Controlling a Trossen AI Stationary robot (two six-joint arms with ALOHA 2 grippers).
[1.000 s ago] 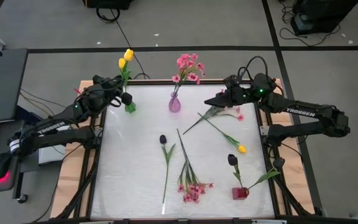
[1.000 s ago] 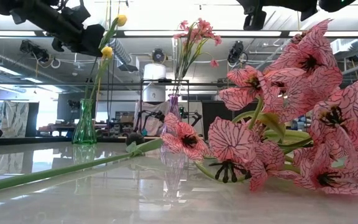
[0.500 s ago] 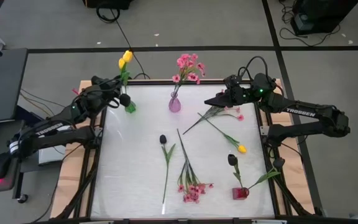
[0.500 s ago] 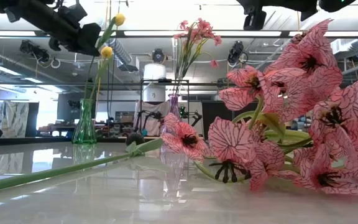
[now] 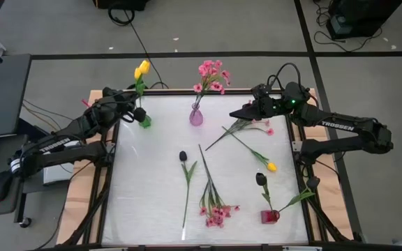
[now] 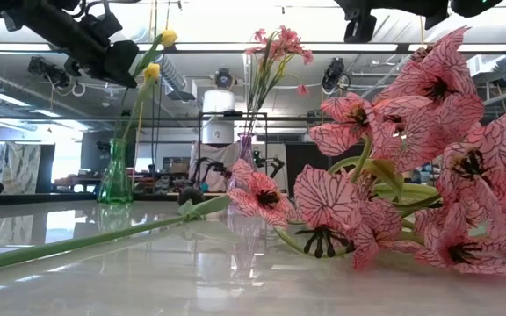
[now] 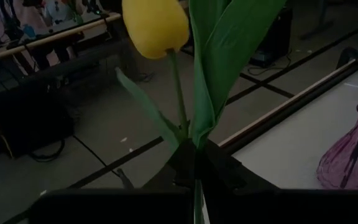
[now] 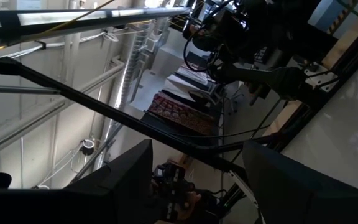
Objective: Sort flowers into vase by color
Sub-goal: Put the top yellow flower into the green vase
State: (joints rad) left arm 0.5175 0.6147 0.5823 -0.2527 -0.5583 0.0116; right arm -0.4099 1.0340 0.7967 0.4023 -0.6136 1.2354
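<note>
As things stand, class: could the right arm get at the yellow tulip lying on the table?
Probably yes. The right gripper is open and holds nothing, and the yellow tulip lies on its side of the table, with only the pink spray nearer, not covering it.

Three vases [image 5: 196, 116], three yellow tulips [image 5: 143, 67], two dark tulips [image 5: 183, 156], three pink sprays [image 5: 211, 75] by the vases.

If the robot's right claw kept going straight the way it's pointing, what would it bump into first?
Probably nothing soon. The open right gripper points left across the table's far end, raised above the pink spray. The purple vase and its pink flowers stand roughly that way, but its wrist view tilts upward, so it might pass over.
</note>
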